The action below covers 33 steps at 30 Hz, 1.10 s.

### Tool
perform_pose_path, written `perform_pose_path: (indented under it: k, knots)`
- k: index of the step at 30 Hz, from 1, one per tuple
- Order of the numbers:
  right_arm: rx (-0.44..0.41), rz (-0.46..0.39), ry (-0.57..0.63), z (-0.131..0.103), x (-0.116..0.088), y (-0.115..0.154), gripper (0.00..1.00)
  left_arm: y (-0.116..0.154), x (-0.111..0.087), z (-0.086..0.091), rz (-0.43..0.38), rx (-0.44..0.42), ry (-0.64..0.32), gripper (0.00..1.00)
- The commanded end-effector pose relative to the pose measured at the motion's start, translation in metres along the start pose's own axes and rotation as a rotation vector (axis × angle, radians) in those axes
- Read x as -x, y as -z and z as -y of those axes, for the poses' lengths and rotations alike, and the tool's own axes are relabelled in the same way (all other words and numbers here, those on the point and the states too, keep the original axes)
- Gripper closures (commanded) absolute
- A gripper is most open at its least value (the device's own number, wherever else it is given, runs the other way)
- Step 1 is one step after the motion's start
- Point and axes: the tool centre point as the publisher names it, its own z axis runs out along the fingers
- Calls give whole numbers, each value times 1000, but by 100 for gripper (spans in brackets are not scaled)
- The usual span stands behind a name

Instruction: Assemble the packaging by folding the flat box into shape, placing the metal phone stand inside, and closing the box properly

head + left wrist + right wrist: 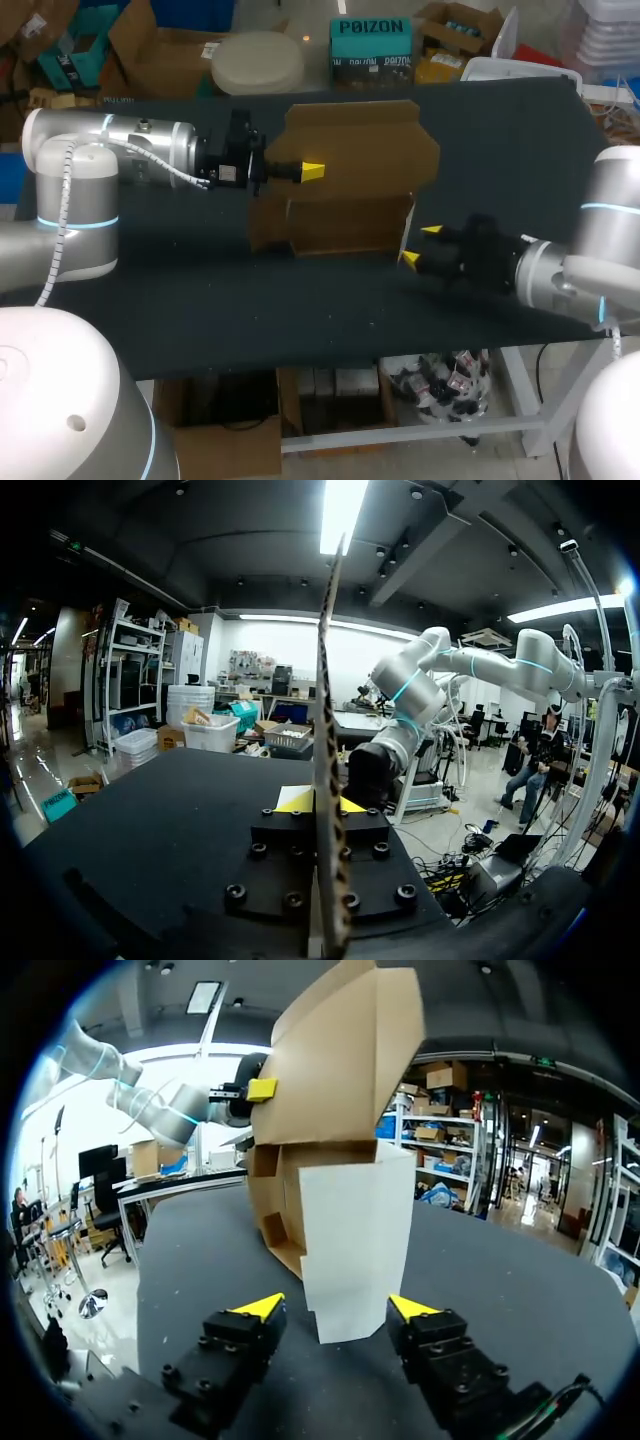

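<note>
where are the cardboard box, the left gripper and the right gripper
cardboard box [350,170], head view, middle of its brown panel
left gripper [312,172], head view, yellow tip against the panel
right gripper [421,246], head view, midway between its yellow tips

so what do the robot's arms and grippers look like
Left arm and right arm: rounded silver cylinders with glowing blue rings; a white coiled cable runs along the left one. Left gripper and right gripper: black blocks, yellow tips.

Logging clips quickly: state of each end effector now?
Left end effector: closed on the cardboard box.
Right end effector: open, holding nothing.
</note>
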Motion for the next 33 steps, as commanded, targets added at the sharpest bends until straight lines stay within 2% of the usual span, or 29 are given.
perform_pose_path:
  k: [1, 15, 29, 33]
  knots:
    - [13, -10, 5, 2, 2, 9, 31, -1, 1, -2, -3, 0, 1, 100]
    - [-3, -83, 54, -8, 27, 17, 33, -1, 1, -2, -3, 0, 1, 100]
    - [32, -136, 45, -6, 28, 23, 31, -1, 1, -2, -3, 0, 1, 100]
    - [34, -146, 42, -3, 26, 23, 33, -1, 1, -2, -3, 0, 1, 100]
